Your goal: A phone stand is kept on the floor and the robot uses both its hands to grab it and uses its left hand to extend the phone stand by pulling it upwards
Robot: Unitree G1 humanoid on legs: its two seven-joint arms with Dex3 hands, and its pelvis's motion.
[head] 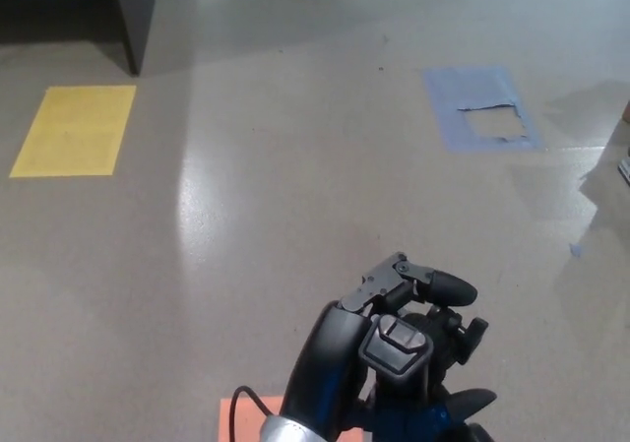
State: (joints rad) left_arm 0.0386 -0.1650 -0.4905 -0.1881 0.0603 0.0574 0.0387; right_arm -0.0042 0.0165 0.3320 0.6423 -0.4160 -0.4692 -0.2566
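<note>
Phone stand held low at the floor's near edge

Phone stand (406,348) – black, w/ a knob on top – sits at the bottom edge of the grey floor (295,196). Left hand (394,309) is wrapped round it, fingers (448,287) curled over the top. Right hand can be partly seen. Orange patch (246,417) lies just beside it.

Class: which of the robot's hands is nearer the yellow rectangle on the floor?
Left. The left hand sits down-right of the yellow rectangle; the right hand, at the bottom edge, lies farther.
</note>
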